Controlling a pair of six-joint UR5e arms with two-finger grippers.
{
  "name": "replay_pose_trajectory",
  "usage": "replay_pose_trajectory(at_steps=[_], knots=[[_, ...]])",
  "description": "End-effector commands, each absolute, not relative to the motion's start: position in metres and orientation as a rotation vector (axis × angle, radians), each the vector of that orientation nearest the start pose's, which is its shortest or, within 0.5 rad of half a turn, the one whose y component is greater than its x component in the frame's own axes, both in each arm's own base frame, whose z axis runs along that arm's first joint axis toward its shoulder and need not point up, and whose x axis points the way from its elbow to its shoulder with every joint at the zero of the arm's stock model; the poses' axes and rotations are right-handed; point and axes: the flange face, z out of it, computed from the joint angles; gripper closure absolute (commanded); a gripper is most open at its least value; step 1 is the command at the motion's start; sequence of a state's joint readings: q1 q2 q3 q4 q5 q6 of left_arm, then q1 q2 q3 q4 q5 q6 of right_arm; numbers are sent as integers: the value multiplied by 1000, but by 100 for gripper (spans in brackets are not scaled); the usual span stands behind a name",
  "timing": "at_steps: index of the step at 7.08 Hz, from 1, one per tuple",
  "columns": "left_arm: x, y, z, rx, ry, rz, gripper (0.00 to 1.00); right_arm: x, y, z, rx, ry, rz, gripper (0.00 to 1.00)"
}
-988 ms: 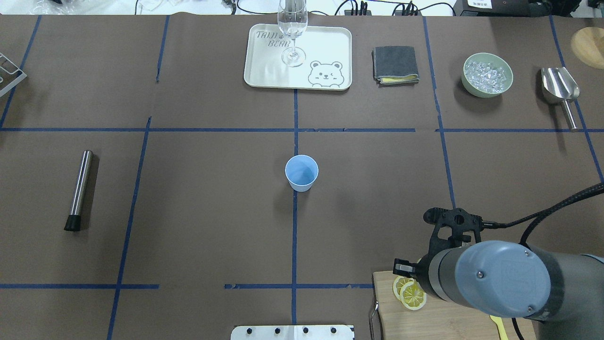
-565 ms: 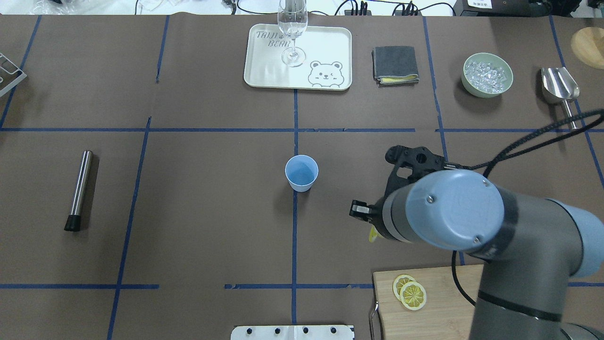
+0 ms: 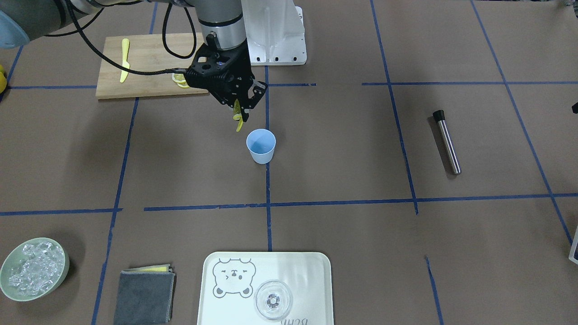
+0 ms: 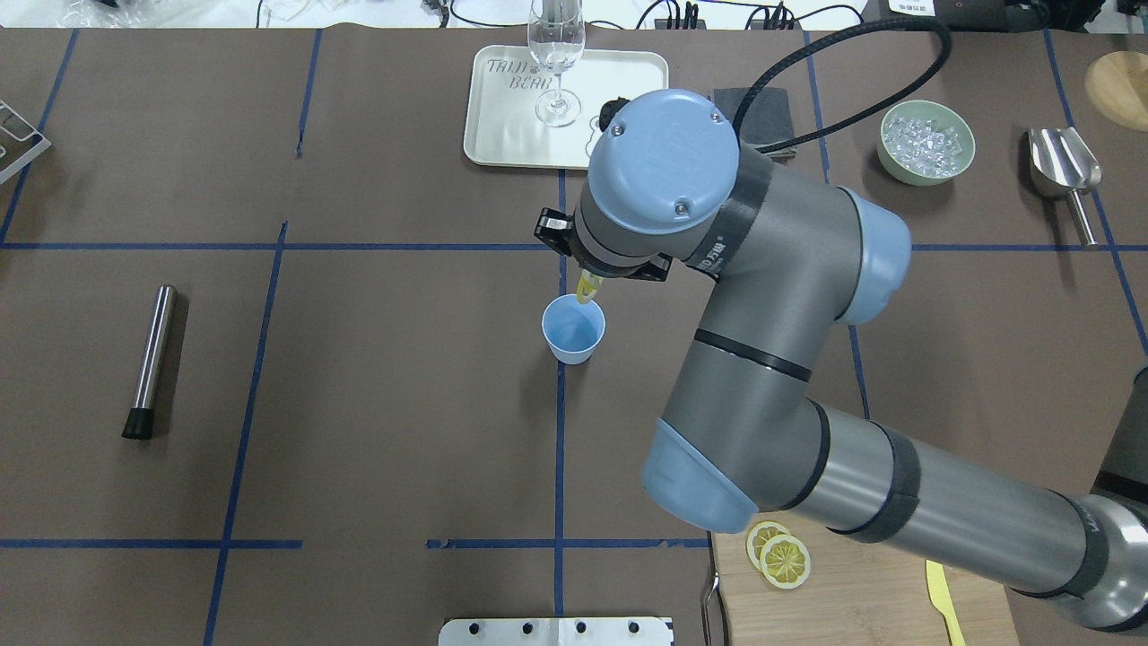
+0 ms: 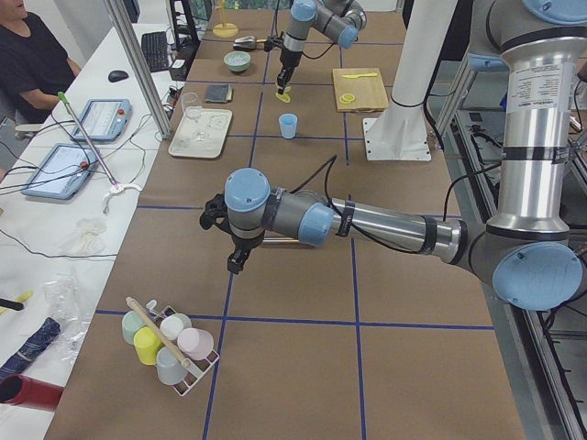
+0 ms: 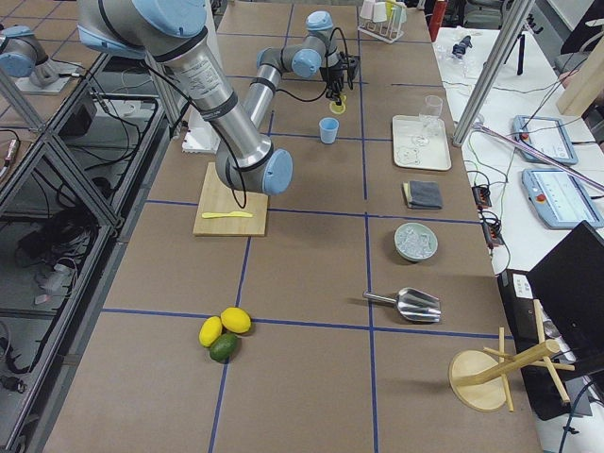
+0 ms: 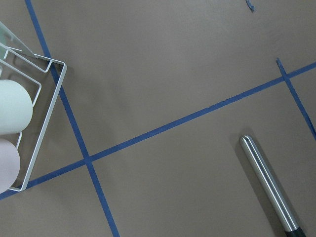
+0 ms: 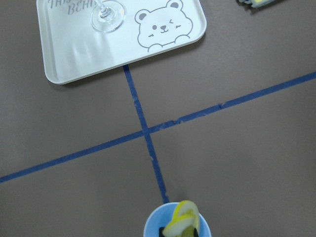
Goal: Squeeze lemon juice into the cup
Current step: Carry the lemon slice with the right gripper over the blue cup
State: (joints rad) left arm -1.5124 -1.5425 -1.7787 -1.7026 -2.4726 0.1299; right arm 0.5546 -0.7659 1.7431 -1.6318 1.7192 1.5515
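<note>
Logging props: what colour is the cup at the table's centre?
The cup is plain light blue; overhead view shows it best.

The right arm (image 4: 771,296) is made of smooth grey tubes, with round pale blue caps (image 4: 665,158) at the joints, each dotted with small screws (image 4: 715,115). Black bands (image 4: 744,348) ring the segments, and one carries small white lettering (image 4: 717,255). A thick black braided cable (image 4: 883,24) comes off the wrist. The right gripper (image 3: 240,112) is black and angular. The left arm (image 5: 367,220) looks the same: grey tubes with blue caps.
</note>
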Motion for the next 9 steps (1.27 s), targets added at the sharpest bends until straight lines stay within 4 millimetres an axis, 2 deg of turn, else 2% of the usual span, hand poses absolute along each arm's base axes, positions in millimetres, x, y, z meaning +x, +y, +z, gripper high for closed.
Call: replay_pose_trajectory(at_steps=[1, 2, 3, 4, 7, 8, 9], knots=[[-27, -485, 544, 326, 886, 316, 0, -522, -458, 138, 80, -927, 417, 100], [-27, -485, 544, 327, 887, 316, 0, -522, -453, 144, 64, -925, 409, 100], [-27, -484, 544, 327, 887, 316, 0, -531, -441, 152, 54, -914, 393, 100], [-27, -484, 542, 328, 886, 316, 0, -531, -439, 158, 50, -913, 391, 100], [-27, -484, 543, 327, 887, 316, 0, -544, -427, 161, 39, -905, 375, 100], [-27, -484, 543, 327, 887, 316, 0, -546, -423, 164, 37, -901, 370, 93], [-28, -484, 543, 327, 886, 314, 0, -547, -424, 165, 36, -898, 371, 72]])
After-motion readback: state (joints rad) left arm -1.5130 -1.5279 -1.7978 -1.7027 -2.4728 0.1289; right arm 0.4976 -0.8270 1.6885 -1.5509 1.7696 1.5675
